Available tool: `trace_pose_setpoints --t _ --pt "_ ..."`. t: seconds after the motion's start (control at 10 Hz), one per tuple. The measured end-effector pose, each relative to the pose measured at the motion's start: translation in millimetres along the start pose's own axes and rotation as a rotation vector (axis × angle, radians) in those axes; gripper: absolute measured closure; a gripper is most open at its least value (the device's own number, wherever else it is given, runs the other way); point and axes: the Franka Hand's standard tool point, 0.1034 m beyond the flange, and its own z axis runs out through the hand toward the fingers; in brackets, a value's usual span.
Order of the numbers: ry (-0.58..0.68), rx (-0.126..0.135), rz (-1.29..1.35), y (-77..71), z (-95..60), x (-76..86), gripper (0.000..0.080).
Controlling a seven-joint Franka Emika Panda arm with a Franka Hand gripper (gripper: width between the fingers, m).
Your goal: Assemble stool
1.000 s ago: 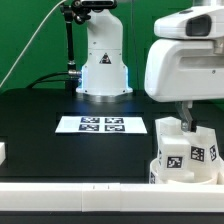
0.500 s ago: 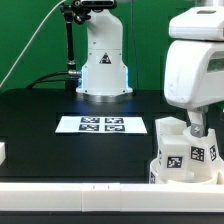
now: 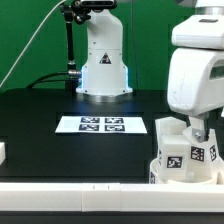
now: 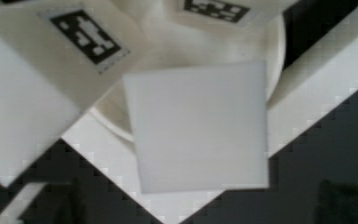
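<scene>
Stool: white tagged parts clustered at lower right of the exterior frame on the black bench; at least one blocky leg stands up among them. Gripper sits low over the cluster, a finger showing below the arm body, gripper fully open. Wrist view is filled with white faces, one leg face centred. Likely reaching down to grasp a leg; when seating it, keep it upright, press straight down, don't twist. Marker board lies mid-frame, apart.
</scene>
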Motion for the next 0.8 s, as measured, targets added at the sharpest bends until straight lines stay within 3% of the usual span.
trace_pose_setpoints --t 0.7,0.8 --pt "-0.007 0.0 0.037 -1.2 11.5 -6.3 0.015" --pt "-0.008 0.0 0.038 -1.4 11.5 -6.2 0.026"
